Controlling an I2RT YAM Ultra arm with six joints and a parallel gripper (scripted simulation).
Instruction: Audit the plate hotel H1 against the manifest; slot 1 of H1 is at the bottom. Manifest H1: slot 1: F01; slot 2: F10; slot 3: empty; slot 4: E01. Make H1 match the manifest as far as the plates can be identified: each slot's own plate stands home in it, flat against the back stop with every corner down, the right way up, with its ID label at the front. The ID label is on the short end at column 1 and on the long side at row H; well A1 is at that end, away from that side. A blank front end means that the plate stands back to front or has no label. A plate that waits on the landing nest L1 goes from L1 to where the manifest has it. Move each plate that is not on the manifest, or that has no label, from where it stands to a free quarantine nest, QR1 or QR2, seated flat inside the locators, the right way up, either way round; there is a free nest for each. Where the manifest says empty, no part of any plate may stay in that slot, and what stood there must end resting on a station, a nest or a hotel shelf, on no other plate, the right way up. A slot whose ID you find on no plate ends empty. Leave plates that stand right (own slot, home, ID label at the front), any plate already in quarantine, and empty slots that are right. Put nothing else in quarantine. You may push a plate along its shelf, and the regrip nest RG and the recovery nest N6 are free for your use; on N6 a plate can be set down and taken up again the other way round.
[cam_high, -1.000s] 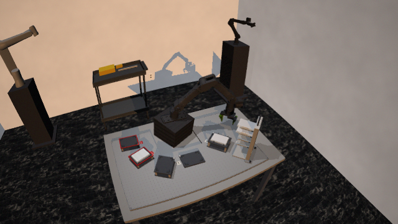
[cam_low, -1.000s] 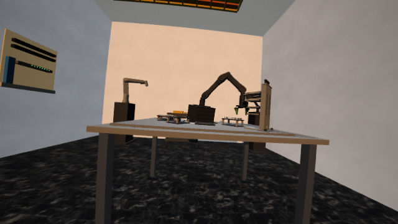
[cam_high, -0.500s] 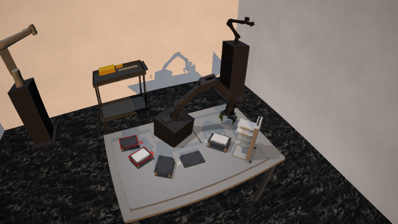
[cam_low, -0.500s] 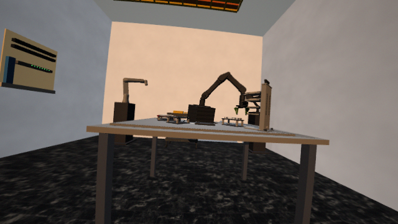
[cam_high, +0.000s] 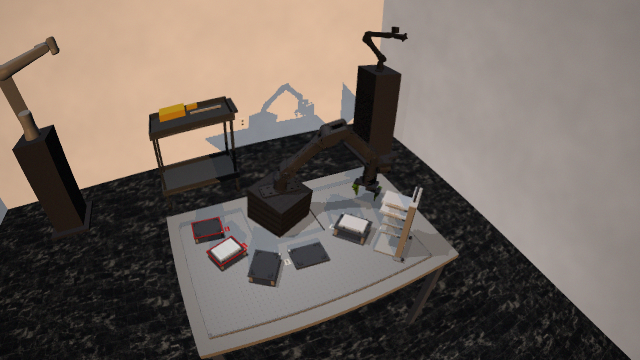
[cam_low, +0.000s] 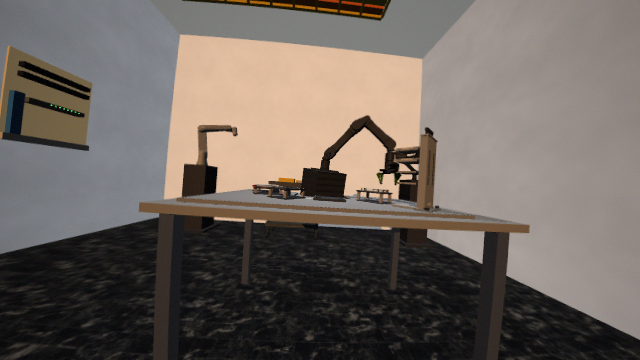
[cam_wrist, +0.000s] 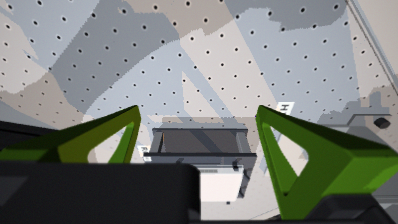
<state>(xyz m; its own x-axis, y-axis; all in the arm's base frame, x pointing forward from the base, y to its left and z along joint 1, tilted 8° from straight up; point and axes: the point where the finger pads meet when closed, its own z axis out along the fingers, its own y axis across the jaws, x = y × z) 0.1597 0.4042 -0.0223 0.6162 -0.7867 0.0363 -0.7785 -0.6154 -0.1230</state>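
above the table (cam_high: 320, 300) beside the plate hotel (cam_high: 406, 225), the tool (cam_high: 366, 189) hangs spread wide (holding nothing).

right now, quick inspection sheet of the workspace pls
surface: grey perforated table top, tan edge.
job's things: pale wooden plate hotel at the table's right; white plate on the dark nest beside it; two red-framed nests, one dark, one bearing a white plate; two dark bare nests.
clutter: nothing seen.
grippers: green-fingered tool open, holding nothing, hanging above the table behind the hotel.
cables: nothing seen.
surroundings: black cart with a yellow box, two other arms on dark pedestals, wall panel.
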